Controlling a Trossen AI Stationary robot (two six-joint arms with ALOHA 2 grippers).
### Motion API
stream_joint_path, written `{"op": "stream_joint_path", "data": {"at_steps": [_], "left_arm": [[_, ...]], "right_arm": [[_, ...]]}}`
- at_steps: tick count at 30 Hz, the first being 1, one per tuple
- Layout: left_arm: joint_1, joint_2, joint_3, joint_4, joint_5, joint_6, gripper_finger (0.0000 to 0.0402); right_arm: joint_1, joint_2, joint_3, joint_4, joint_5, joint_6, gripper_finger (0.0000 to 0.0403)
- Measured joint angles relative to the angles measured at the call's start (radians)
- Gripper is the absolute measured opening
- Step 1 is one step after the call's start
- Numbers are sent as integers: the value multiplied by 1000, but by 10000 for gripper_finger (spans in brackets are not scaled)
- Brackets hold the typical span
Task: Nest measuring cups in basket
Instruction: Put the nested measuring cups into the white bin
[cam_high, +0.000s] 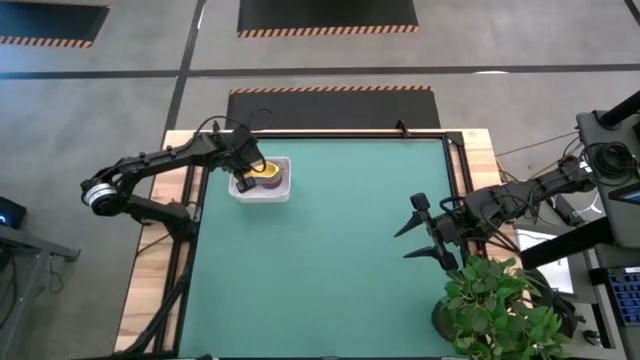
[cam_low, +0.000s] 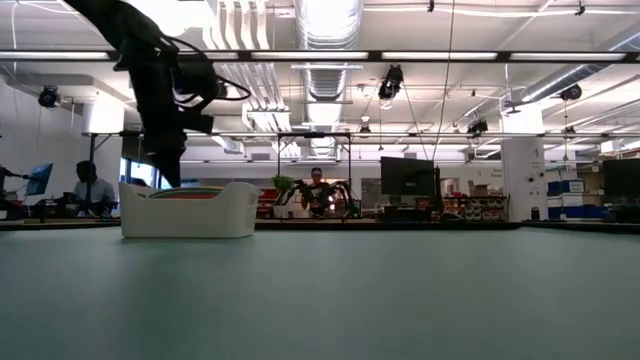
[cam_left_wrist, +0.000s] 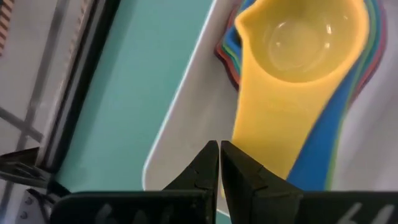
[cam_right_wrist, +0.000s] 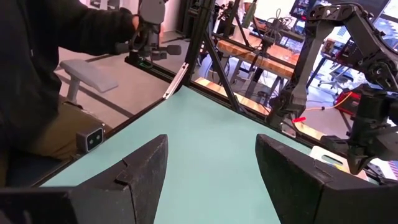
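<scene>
The white basket (cam_high: 277, 195) stands on the green mat near the table's far left corner, low and white in the low view (cam_low: 190, 212). The measuring cups (cam_high: 271, 176) lie nested inside it, their coloured rims just showing (cam_low: 190, 192). The yellow cup (cam_left_wrist: 298, 37) sits on top, with blue, green and red edges fanned under it. My left gripper (cam_high: 247, 172) (cam_left_wrist: 219, 148) hangs shut over the basket's left part, by the yellow handle (cam_left_wrist: 267, 124). My right gripper (cam_high: 418, 230) (cam_right_wrist: 211, 168) waits open above the mat at the table's right side. My left gripper points down into the basket with its shut fingertips (cam_left_wrist: 233, 155) at the edge of the yellow cup's handle near its free end (cam_left_wrist: 249, 149). Nothing shows between the fingers. Whether they touch the handle or the basket floor, I cannot tell.
A potted plant (cam_high: 500, 310) stands at the table's near right corner, close to my right arm. A person (cam_right_wrist: 37, 74) sits beyond the table edge in the right wrist view. Bare green mat (cam_high: 330, 260) stretches between the basket and the right gripper.
</scene>
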Motion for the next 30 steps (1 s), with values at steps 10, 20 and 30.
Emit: {"op": "stream_joint_path", "data": {"at_steps": [10,20,30], "left_arm": [[-1,0,2,-22,99,-20,0],[-2,-2,27,-21,80,-27,0],[2,24,9,2,-49,6,0]], "right_arm": [[0,0,0,0,0,0,231],[0,0,0,0,0,0,231],[0,0,0,0,0,0,231]]}}
